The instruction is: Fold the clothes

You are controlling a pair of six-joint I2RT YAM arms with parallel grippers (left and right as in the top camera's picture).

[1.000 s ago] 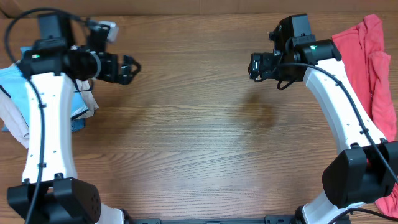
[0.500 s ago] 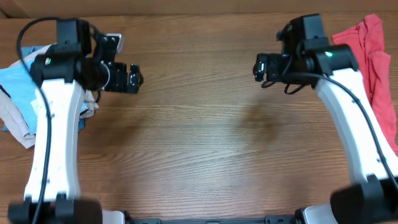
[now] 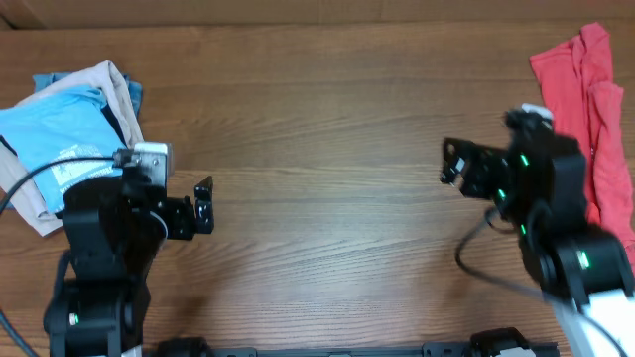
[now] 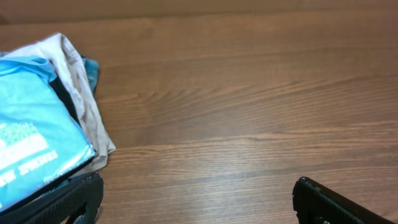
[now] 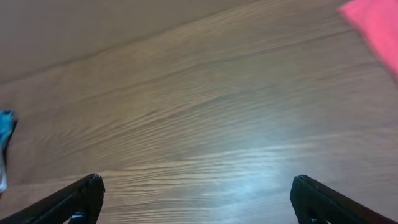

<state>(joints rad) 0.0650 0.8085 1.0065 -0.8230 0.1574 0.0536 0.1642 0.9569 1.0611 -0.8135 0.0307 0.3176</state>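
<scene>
Gaping, two pincers — one T-shirt (blue)

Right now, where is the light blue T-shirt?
In the overhead view, the light blue cotton T-shirt lies on top of a beige fabric garment at the far left edge of the wooden table.

Cut by the left edge overhead and partly hidden under the left arm: T-shirt. White print on it too small to read. Cut by the right edge and partly behind the blurred right arm: red cloth. Only finger ends of the left gripper and right gripper showing in the wrist views, rest below the frames. Right wrist view soft; blue scrap at its left edge too cropped to name.
</scene>
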